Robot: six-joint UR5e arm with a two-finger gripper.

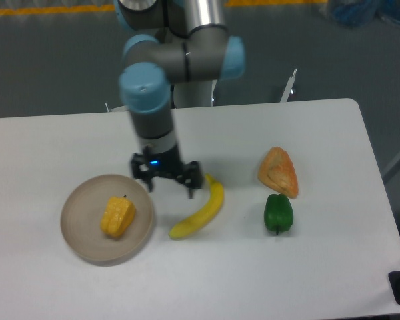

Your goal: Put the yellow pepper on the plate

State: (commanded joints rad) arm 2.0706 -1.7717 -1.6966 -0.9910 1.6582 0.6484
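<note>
The yellow pepper point(118, 217) is a lumpy golden-yellow block lying inside the round beige plate point(83, 239) at the left front of the table. My gripper point(171, 187) hangs just beyond the plate's right rim, above and to the right of the pepper. Its two dark fingers point(149, 181) are spread apart with nothing between them. The gripper is apart from the pepper.
A long curved yellow banana point(201, 209) lies right of the gripper, close to its right finger. An orange wedge-shaped item point(279, 172) and a green pepper point(278, 213) sit further right. The table's right edge point(380, 193) is beyond them.
</note>
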